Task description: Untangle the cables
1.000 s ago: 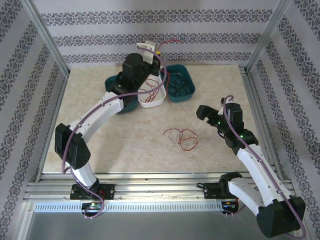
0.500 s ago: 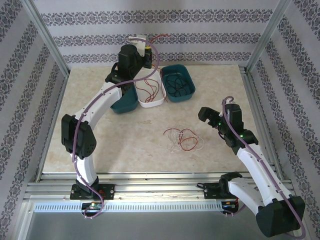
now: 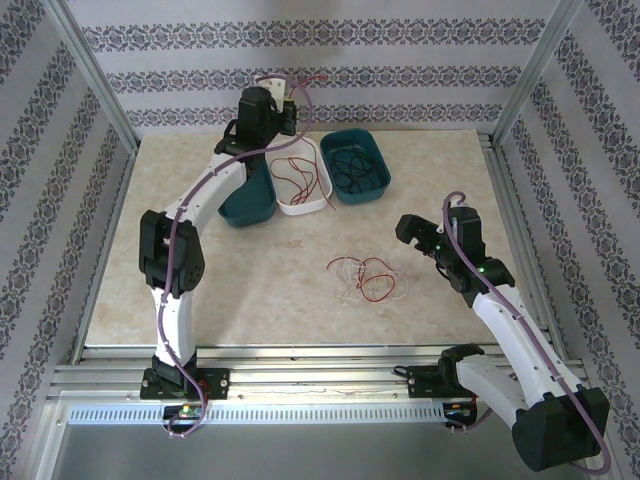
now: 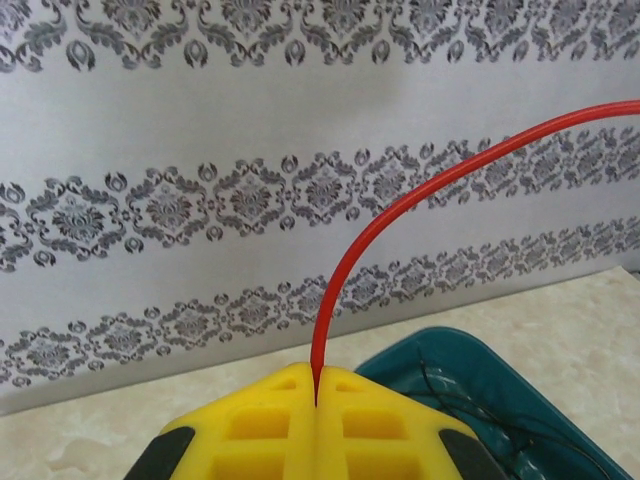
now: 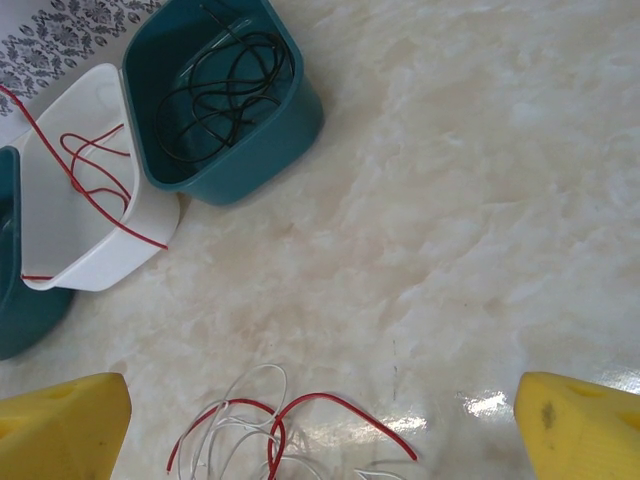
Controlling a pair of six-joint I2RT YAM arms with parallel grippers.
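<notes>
My left gripper (image 3: 289, 107) is raised at the back of the table, over the bins, and is shut on a red cable (image 4: 420, 195). In the left wrist view the cable comes out between the closed yellow fingers (image 4: 262, 425) and arcs up to the right. More red cable (image 3: 296, 176) lies in the white bin (image 3: 318, 205). A tangle of red and white cables (image 3: 365, 279) lies mid-table, seen again as red and white loops (image 5: 262, 440) at the lower edge of the right wrist view. My right gripper (image 3: 413, 233) hovers open just right of the tangle, nothing between its fingers (image 5: 70, 425).
A teal bin (image 3: 378, 160) holding black cables (image 5: 225, 85) stands right of the white bin (image 5: 100, 80). A second teal bin (image 3: 245, 208) is on the white bin's left, partly under my left arm. The patterned back wall is close behind the bins.
My left arm has swung back and left toward the wall, carrying the red cable with it and uncovering the white bin. The right arm has stayed put.
</notes>
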